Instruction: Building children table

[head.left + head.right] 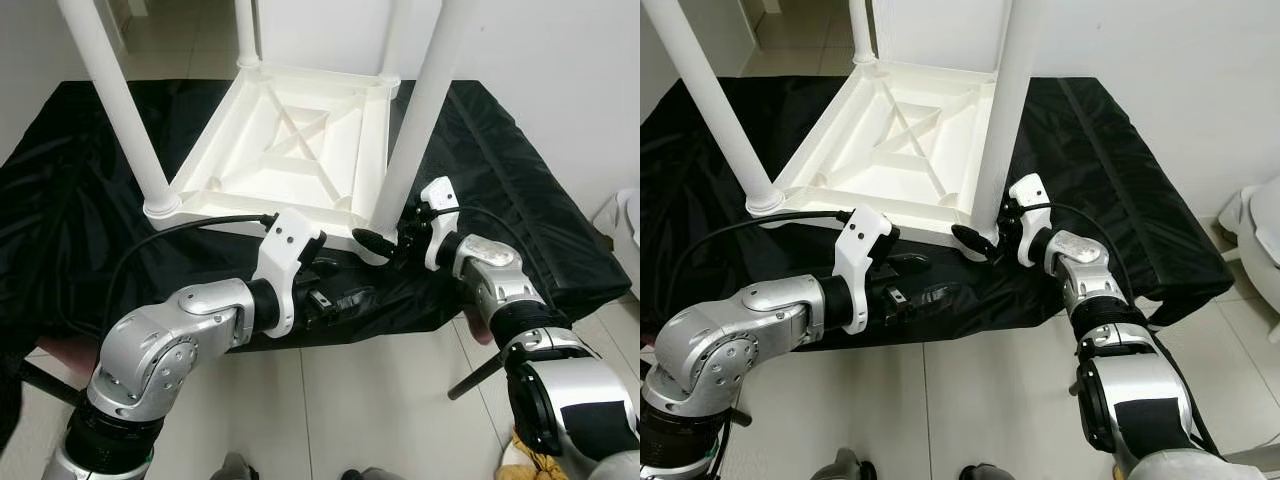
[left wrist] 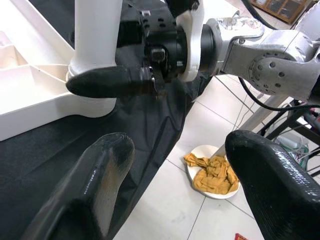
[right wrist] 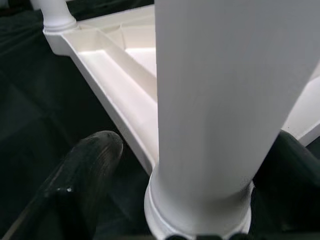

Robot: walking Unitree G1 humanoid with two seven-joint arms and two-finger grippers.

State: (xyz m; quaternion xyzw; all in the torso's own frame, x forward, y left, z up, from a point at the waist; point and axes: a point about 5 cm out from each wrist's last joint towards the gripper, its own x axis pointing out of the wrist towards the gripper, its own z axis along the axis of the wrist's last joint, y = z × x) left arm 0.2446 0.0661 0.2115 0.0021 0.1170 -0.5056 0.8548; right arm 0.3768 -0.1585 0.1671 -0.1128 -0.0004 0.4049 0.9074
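Black cloth [image 1: 80,190] over a low platform, pale tiles [image 1: 350,400] at 6 o'clock, white wall at 12. On the cloth lies the tabletop [image 1: 290,150], upside down, ribs showing. Four legs already upright in the corner sockets: near-left leg [image 1: 115,100] at 10 o'clock, near-right leg [image 1: 415,130] at 1 o'clock, two more at the far corners. Seems near the end of the build; probably only seating or tightening of the near-right leg remains, then turning the table over.

Right gripper [image 1: 385,242] at the foot of the near-right leg, fingers on both sides of it, not yet closed on the leg as far as the wrist view shows. Left gripper [image 2: 175,165] open wide, holding nothing, low at the near edge of the cloth, aimed toward the same corner.

Near-right corner sits close to the cloth's front edge, so little margin there before the drop to the tiles. Open floor at 6 o'clock. Bowl with yellow rag [image 2: 215,172] on the tiles at 4 o'clock, and cables near the right arm, to avoid.
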